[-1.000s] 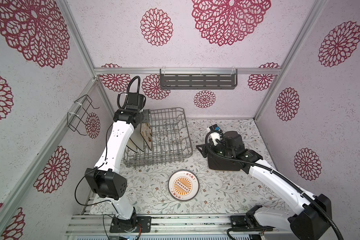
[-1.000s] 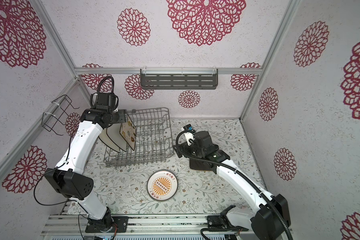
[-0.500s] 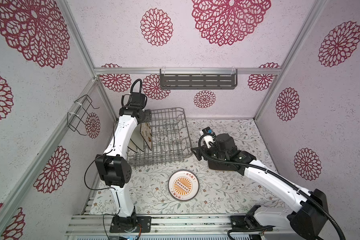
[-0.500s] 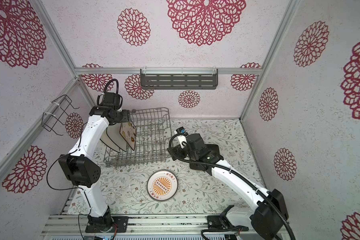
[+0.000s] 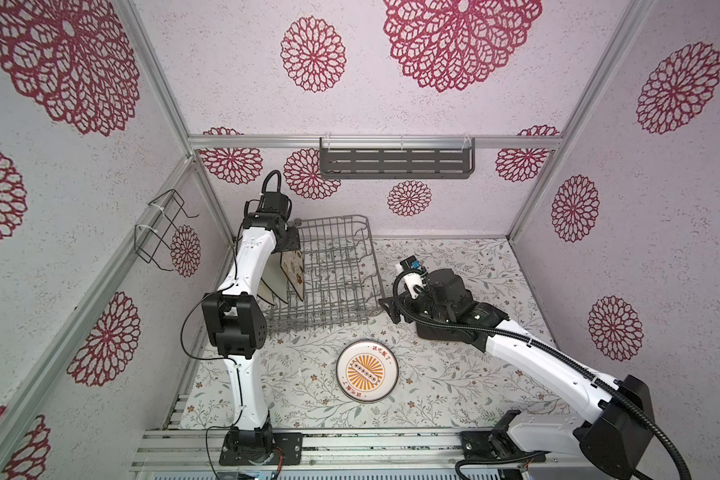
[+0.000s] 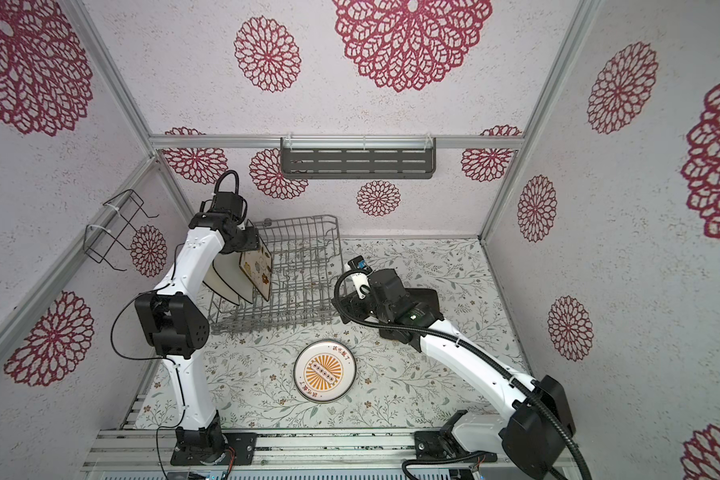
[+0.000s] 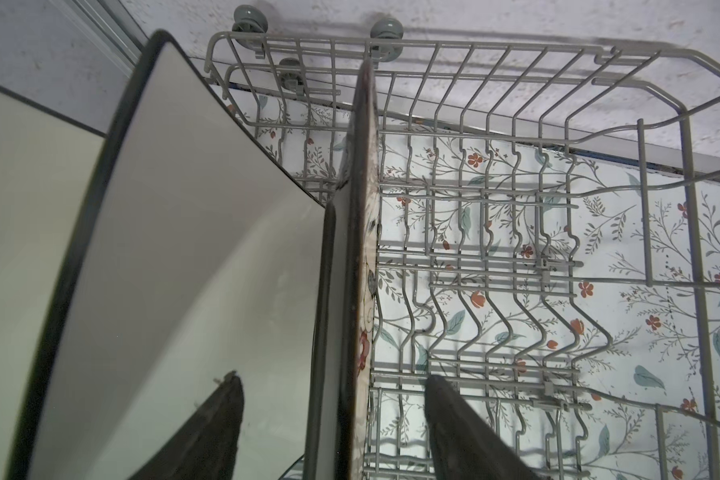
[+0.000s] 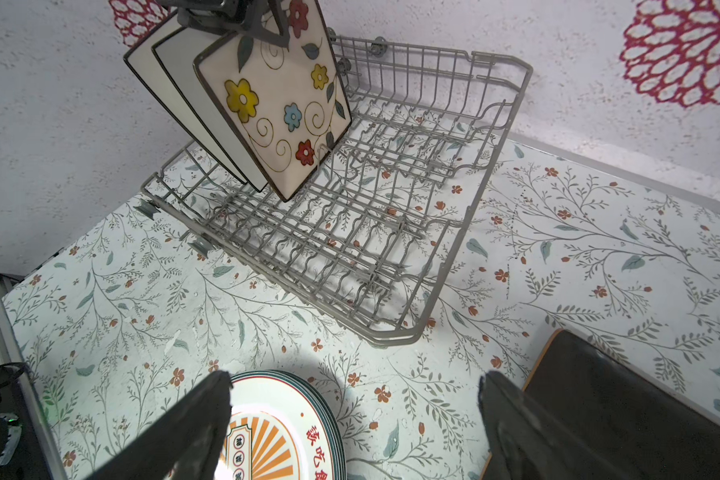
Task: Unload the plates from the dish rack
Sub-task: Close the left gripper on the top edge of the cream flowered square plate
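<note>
The grey wire dish rack (image 5: 337,270) (image 6: 304,270) stands at the back left. Three square plates lean in its left end: two white black-rimmed ones (image 7: 175,249) (image 8: 208,137) and a flowered cream one (image 5: 294,270) (image 6: 256,270) (image 8: 275,108). My left gripper (image 7: 335,419) (image 5: 290,246) straddles the flowered plate's top edge (image 7: 362,249), open, with a gap on each side. My right gripper (image 8: 354,415) (image 5: 386,306) hangs open by the rack's front right corner. Below it lie stacked round sunburst plates (image 8: 275,432) (image 5: 367,371) (image 6: 325,371) and a dark brown square plate (image 8: 620,407).
A dark grey slotted shelf (image 5: 395,162) hangs on the back wall. A thin black wire bracket (image 5: 161,232) is fixed to the left wall. Aluminium rails (image 5: 350,444) carry both arm bases along the front edge. The flowered table (image 5: 454,386) lies bare between the dark brown plate and the right wall.
The left arm's elbow has swung in toward the rack, and its jaws have narrowed round the flowered plate. The right gripper has swung left toward the rack's front corner.
</note>
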Available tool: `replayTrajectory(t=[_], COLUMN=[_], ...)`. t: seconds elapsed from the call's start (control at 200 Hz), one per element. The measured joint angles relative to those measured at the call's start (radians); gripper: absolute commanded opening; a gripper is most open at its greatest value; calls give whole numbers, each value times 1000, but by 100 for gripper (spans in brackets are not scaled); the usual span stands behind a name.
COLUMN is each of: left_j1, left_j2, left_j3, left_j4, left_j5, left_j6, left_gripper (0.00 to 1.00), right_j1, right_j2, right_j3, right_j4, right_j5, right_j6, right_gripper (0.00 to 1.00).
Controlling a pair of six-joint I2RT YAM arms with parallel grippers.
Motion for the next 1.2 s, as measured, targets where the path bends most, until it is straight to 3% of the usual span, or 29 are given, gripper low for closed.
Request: replayTrajectory(t=[0.265, 0.66, 0.816, 1.201], left_j1=[5, 5, 6, 14], left_j2=[33, 52, 58, 61], left_j3=[10, 37, 46, 50], left_j4=[-6, -6, -12, -24], left_j5=[17, 37, 38, 10], left_j6=[-5, -16, -16, 38], left_gripper=[59, 31, 26, 3], right_j1=[5, 7, 7, 9], right_j2=[23, 24, 26, 54], right_j3=[0, 0, 0, 0], right_j4=[1, -4, -4, -5], right_j5=[0, 9, 21, 29], right_j6=[-7, -16, -16, -16], right_gripper=[96, 96, 96, 96])
